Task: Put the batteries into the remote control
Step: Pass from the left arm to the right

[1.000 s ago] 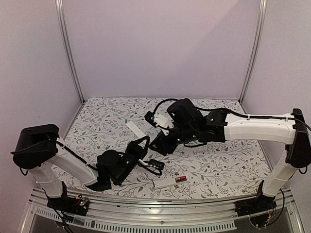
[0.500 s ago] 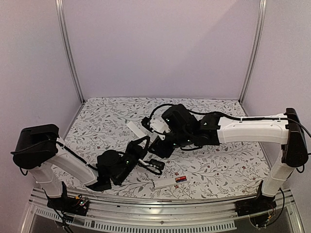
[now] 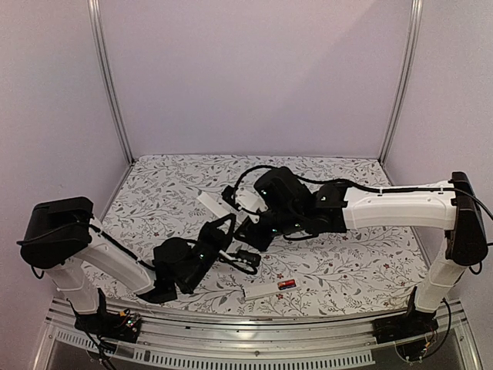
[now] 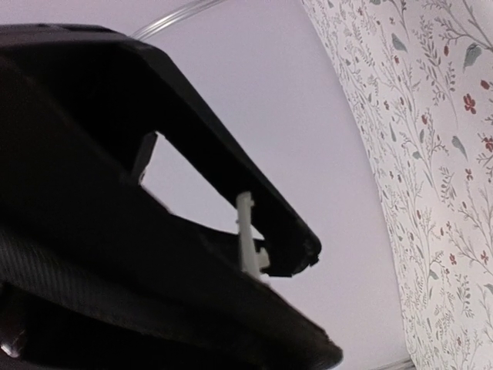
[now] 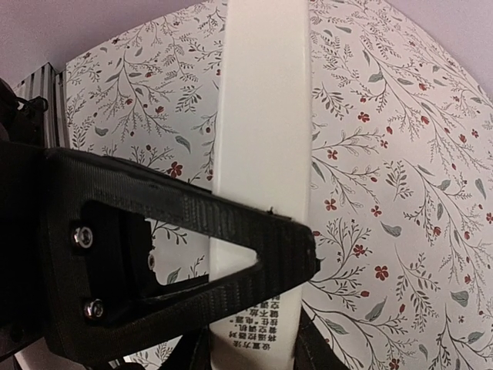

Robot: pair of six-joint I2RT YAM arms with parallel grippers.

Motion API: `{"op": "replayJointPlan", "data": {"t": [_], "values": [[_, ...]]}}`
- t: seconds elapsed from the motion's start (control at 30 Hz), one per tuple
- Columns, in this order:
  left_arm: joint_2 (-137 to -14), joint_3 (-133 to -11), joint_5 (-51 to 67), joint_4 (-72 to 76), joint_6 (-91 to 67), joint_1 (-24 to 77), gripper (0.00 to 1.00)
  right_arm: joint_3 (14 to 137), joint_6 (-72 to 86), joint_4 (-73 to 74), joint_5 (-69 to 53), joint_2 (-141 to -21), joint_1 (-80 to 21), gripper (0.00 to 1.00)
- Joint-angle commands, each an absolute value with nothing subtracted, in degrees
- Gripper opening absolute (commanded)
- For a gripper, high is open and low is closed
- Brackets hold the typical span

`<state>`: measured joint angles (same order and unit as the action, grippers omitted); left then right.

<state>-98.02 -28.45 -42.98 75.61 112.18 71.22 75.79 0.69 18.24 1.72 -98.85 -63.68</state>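
Observation:
The white remote control [image 3: 264,291] lies near the table's front edge with a red-and-black battery [image 3: 287,285] at its right end. My right gripper [image 3: 248,229] is shut on one end of the thin white cover strip [image 3: 210,203], well above the mid-table. In the right wrist view the strip [image 5: 266,116] runs between the jaws [image 5: 296,304]; it is smooth, with small printed text at its near end. My left gripper [image 3: 242,260] is held well above the mid-table. In its wrist view the jaws [image 4: 308,297] stand nearly together, with a thin white sliver [image 4: 246,231] between them that I cannot identify.
The table has a floral cloth [image 3: 347,262] and plain walls on three sides, with metal posts [image 3: 112,85] at the back corners. A metal rail [image 3: 254,324] runs along the front edge. The two grippers are close together at mid-table.
My right arm has reached further left and lower. The cover strip has shifted slightly up-left with it. The left arm, remote and battery have not moved.

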Motion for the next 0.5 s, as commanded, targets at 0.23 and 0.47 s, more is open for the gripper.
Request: {"op": "replayJointPlan", "data": {"t": [0.23,0.47], "values": [[-98.24,-28.39,-43.35,105.38,110.08,71.89,0.41,74.5,-2.21,19.66,4.96,-96.86,-61.17,0.15],[-96.49,-26.53,-46.85,105.34,104.46,71.91,0.68,70.78,-4.33,19.78,3.85,-93.28,-59.43,0.15]]}}
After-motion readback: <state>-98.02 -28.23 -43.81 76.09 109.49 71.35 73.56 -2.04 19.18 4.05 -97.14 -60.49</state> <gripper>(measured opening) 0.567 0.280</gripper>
